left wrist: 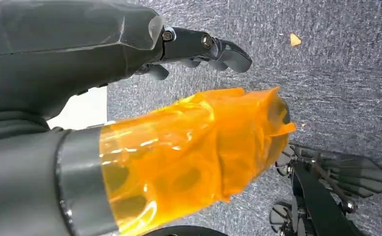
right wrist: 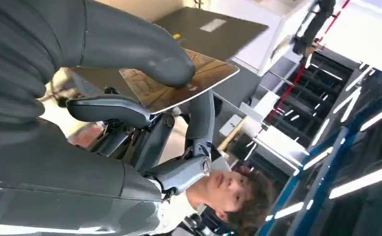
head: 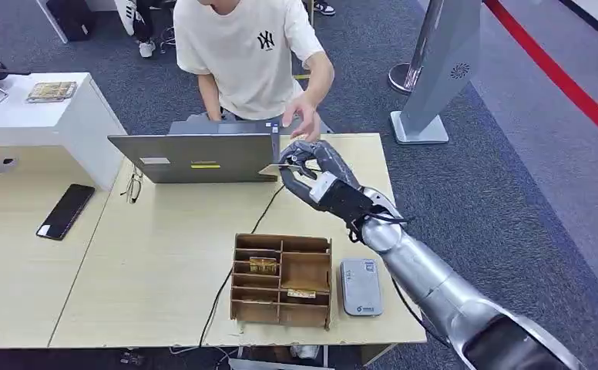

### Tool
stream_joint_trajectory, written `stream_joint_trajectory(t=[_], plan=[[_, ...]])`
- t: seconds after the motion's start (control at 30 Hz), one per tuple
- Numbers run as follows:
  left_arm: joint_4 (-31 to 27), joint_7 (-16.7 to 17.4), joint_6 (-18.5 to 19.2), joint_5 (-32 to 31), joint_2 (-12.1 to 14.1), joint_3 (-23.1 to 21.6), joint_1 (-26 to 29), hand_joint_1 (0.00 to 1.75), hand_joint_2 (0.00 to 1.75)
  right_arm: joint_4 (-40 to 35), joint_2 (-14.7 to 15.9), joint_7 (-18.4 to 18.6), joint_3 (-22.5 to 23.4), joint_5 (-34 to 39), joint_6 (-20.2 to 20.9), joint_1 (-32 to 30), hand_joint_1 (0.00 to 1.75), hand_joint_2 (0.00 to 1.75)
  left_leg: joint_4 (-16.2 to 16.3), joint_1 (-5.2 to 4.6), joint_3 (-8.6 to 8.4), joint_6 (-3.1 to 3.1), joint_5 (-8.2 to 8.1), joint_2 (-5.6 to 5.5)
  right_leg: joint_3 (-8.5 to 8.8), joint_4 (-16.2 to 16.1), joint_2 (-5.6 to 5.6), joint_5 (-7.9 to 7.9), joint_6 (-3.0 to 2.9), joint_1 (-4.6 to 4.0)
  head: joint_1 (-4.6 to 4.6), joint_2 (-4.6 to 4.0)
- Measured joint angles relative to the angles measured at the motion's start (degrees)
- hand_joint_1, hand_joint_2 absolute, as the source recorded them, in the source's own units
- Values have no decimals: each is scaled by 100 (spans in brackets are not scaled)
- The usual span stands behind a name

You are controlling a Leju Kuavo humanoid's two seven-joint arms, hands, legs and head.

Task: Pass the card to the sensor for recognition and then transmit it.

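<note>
We have the card (right wrist: 179, 83) pinched in our right hand (head: 311, 166) — thumb on top, fingers (right wrist: 110, 109) under it — raised over the far edge of the table (head: 165, 262), beside the open laptop (head: 196, 156). A person's hand (head: 304, 116) hovers just beyond it. Readable writing: "NY" on the person's white shirt (head: 265, 40); the card's print is too blurred to read. The grey sensor (head: 360, 287) lies near the table's front edge, just beside the wooden organizer (head: 282, 279). Bare tabletop lies between the laptop and the organizer. Our left hand (left wrist: 199, 46) hangs above carpet, fingers apart, holding nothing — thumb wrapped in orange film.
</note>
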State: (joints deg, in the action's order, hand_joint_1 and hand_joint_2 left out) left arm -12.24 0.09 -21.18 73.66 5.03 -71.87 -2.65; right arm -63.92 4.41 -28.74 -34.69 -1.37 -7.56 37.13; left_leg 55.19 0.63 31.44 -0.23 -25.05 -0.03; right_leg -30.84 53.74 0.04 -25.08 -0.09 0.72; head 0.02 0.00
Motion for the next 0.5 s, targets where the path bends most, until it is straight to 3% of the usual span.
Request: stream_joint_trajectory(t=[0.3,0.5], plan=[[0,11,0,-175,9,-57,-46,0,0,1038,-522,148,-92,-293,-201,816,175,175,0,0,1,-2,2,-1,-1,1,-1,3,-3,0,0,0],[0,39,-7,-262,26,-151,-67,0,0,1743,-834,262,-159,-641,-634,1173,175,175,0,0,2,-2,2,-2,-3,1,-1,3,-3,-1,0,0]])
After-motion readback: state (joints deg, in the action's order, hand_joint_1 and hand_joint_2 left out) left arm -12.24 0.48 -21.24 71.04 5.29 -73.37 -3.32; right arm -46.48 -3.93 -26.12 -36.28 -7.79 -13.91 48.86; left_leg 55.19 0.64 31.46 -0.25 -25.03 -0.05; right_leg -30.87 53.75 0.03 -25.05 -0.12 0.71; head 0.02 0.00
